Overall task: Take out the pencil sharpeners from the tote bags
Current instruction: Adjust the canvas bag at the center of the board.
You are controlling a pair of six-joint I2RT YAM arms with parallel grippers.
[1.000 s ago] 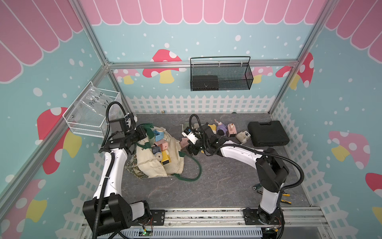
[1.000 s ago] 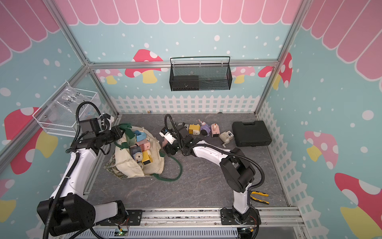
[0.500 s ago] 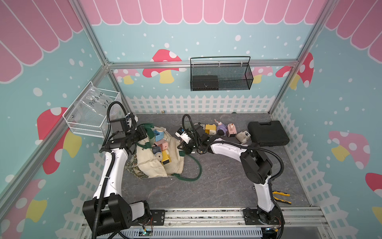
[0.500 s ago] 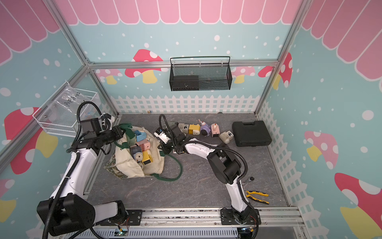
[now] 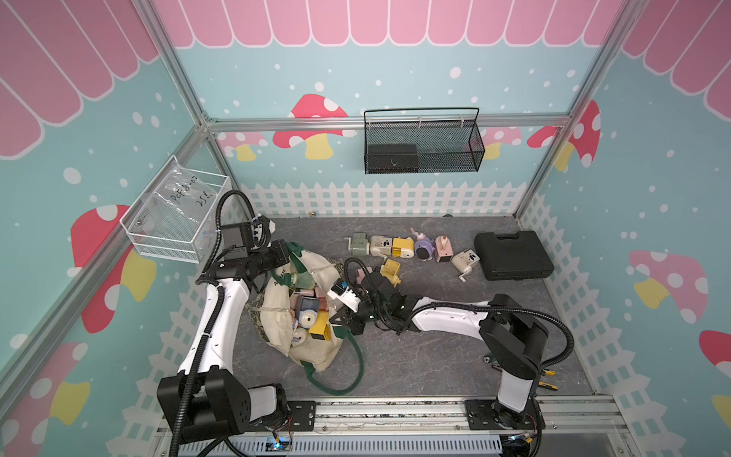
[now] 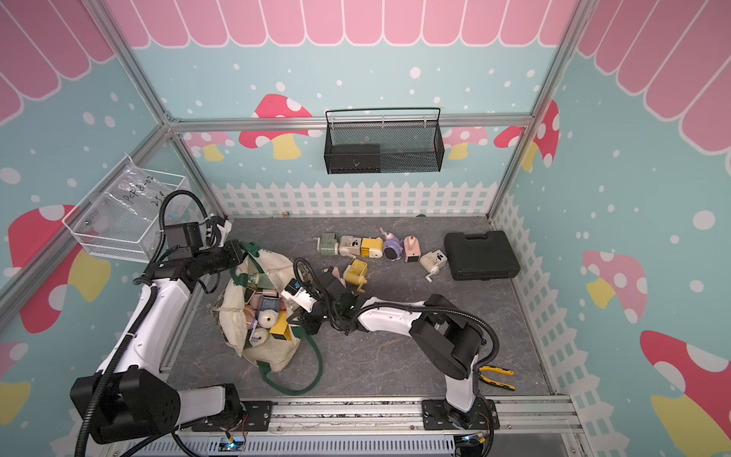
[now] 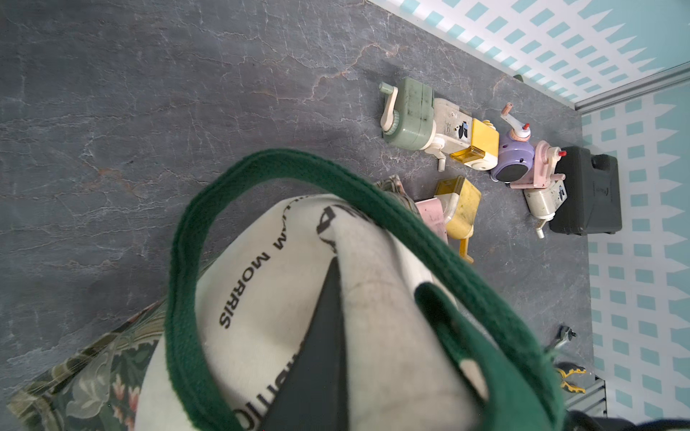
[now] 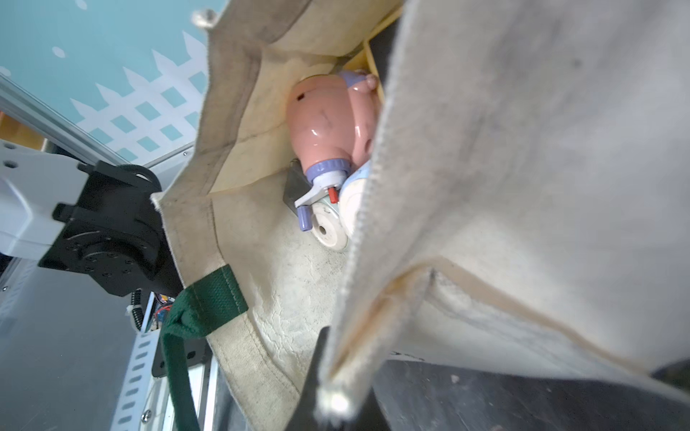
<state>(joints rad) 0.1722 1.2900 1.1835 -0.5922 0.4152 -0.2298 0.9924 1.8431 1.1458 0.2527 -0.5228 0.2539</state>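
Right wrist view: tote bag [image 8: 522,168] canvas half-covers pink pencil sharpener [image 8: 321,119].

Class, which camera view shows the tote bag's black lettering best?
The left wrist view: the lettering on the tote bag is large and close, and MORRIS can be read. In a top view it is only a tiny dark mark. The right wrist view shows bare canvas, no lettering.
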